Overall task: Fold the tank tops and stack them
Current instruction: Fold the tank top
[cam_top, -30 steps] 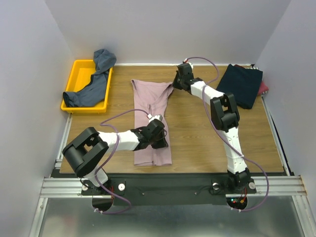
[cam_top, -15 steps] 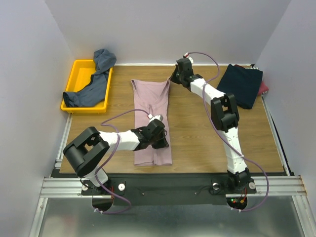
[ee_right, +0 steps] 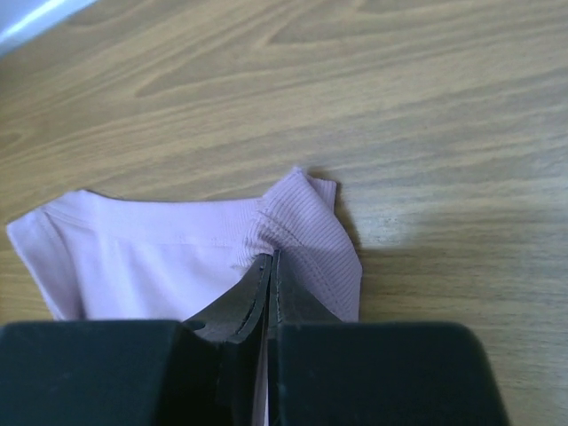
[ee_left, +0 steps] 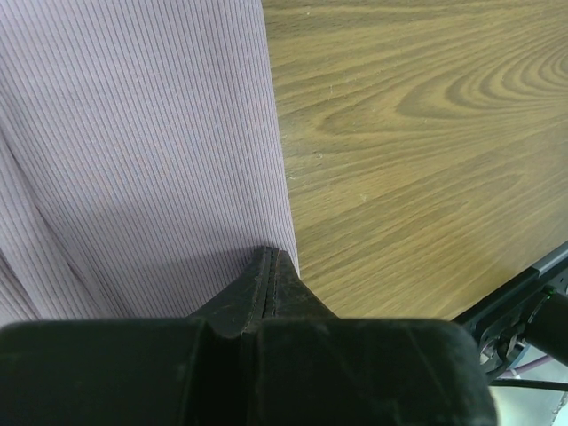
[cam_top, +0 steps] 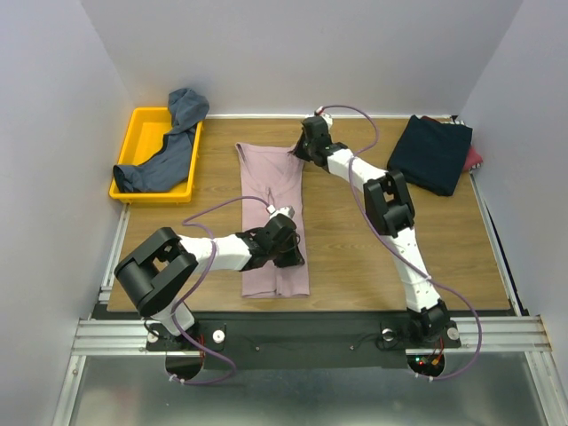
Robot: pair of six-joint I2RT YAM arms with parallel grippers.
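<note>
1. At the far left, the slate blue-grey cotton tank top [cam_top: 169, 146] lies crumpled in the yellow plastic tray [cam_top: 142, 129], spilling over its far rim.
2. The left gripper [ee_left: 271, 259] is clenched on the right edge of the dusty pink ribbed tank top [cam_top: 275, 177], which lies lengthwise on the wooden worktop [cam_top: 355, 257].
3. The right gripper [ee_right: 269, 263] is pinched on the far strap corner of that edge.
4. For a clean lengthwise fold, I judge both should lift evenly, keep the edge taut and lay it on the left edge.
5. The folded dark navy tank top [cam_top: 432, 153] sits far right, the likely stack.
6. Whether either pinch catches one layer or more cannot be told. The red tank top [cam_top: 476, 160] is mostly covered.
</note>
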